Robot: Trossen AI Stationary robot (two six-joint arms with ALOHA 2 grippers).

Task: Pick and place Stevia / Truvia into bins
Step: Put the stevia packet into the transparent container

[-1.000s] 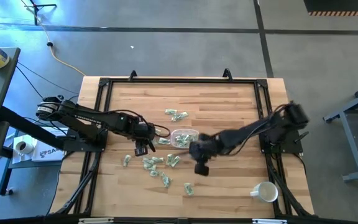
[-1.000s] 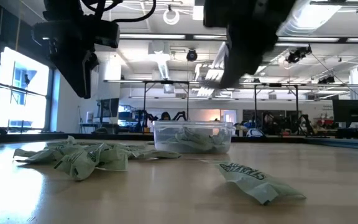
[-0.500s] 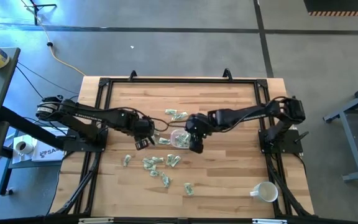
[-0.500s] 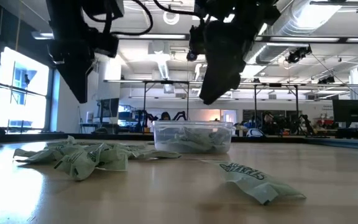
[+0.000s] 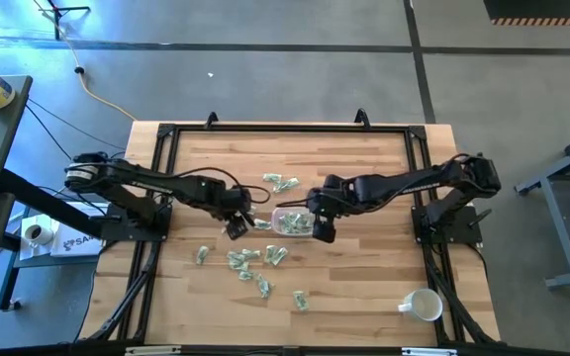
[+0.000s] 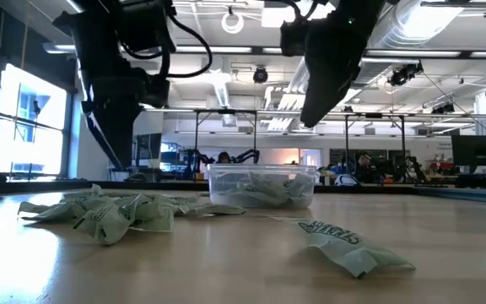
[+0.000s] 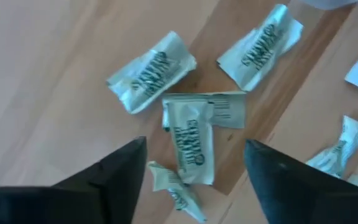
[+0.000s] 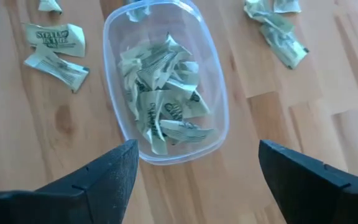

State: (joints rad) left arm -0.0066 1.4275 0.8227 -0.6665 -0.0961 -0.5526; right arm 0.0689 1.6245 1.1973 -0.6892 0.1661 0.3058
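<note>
We found the right gripper [image 5: 323,233] above the near end of the clear bin [image 8: 165,81], jaws wide apart and holding nothing; we judged this the release step, with packets [image 8: 162,93] heaped inside the bin. The left gripper [image 5: 236,227], jaws equally wide and empty, hung over loose packets [image 7: 190,140] on the table [image 5: 364,287] just left of the bin. We judged the next move to be a descent onto one packet, then a closing of the jaws. The wrist views showed the bin's contents and the printed packets; the high view alone showed a white mug [image 5: 422,305]
</note>
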